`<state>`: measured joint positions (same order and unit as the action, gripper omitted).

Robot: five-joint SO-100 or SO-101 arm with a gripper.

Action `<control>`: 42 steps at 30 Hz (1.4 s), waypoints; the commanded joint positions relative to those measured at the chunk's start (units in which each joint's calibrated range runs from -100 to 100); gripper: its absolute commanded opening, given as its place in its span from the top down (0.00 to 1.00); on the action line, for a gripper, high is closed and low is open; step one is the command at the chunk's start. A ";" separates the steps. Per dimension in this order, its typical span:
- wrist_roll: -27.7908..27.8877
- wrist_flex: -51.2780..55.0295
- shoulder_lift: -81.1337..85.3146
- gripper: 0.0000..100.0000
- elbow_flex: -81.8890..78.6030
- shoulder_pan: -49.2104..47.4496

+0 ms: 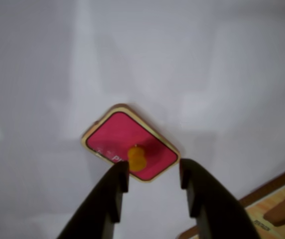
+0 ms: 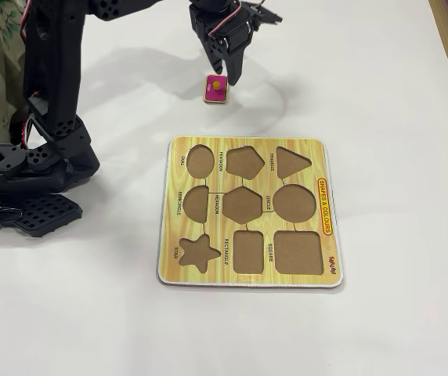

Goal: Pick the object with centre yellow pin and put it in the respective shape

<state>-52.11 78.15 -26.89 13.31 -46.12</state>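
**A:** Where was the task's piece?

**B:** A flat pink rounded-rectangle wooden piece with a pale edge and a yellow centre pin point(image 2: 215, 88) lay on the plain white table point(image 2: 381, 94). In the fixed view it sat above the board, near the top of the picture and apart from the board's upper edge. In the wrist view the same piece point(image 1: 127, 142) lay tilted at an angle, its yellow pin point(image 1: 136, 157) near its lower edge.

**A:** And the hand?

**B:** The black two-finger gripper point(image 1: 154, 175) hung above the piece, its two fingers spread with a clear gap between them, holding nothing. In the wrist view the pin showed just beside the left fingertip point(image 1: 120, 175), not centred in the gap. In the fixed view the gripper point(image 2: 225, 72) pointed down right over the piece; whether it touched could not be told.

**A:** What else lay around?

**B:** A yellow wood-grain shape-sorting board point(image 2: 251, 211) with nine brown cut-outs in three rows lay in the middle of the table. Its rectangle recess point(image 2: 248, 251) sat in the bottom row, between a star recess point(image 2: 198, 252) and a square recess point(image 2: 298, 252). All recesses were empty. A corner of the board point(image 1: 277, 209) showed at the lower right of the wrist view.

**A:** Was anything in the way?

**B:** Only bare table lay between piece and board. The arm's black base point(image 2: 32, 168) stood at the left, well apart from the board.
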 commanded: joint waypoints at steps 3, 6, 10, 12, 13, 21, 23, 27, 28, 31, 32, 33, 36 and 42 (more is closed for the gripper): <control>0.07 0.50 0.61 0.88 0.09 -1.05; -0.09 0.50 0.53 0.88 -0.09 -1.44; -0.09 0.33 0.61 0.88 -1.80 -1.54; 0.01 0.33 0.61 0.88 -1.80 -2.12; -0.20 0.33 0.61 0.88 -1.80 -2.71; -0.30 0.07 0.61 0.88 -3.51 -2.51; -0.14 -0.02 0.61 0.88 -3.78 -2.51; -0.04 -0.53 0.70 0.88 -3.60 -2.42; 0.01 -0.53 0.70 0.88 -3.51 -2.32; 0.07 -0.53 0.70 0.88 -3.06 -1.83; 0.07 -0.53 0.70 0.88 -2.97 -1.73; 0.07 -0.53 0.70 0.88 -2.88 -1.73; 0.07 -0.62 0.95 0.88 -2.88 -1.54; 0.07 -0.62 1.28 0.88 -2.79 -1.54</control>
<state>-52.21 77.98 -27.23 9.17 -48.83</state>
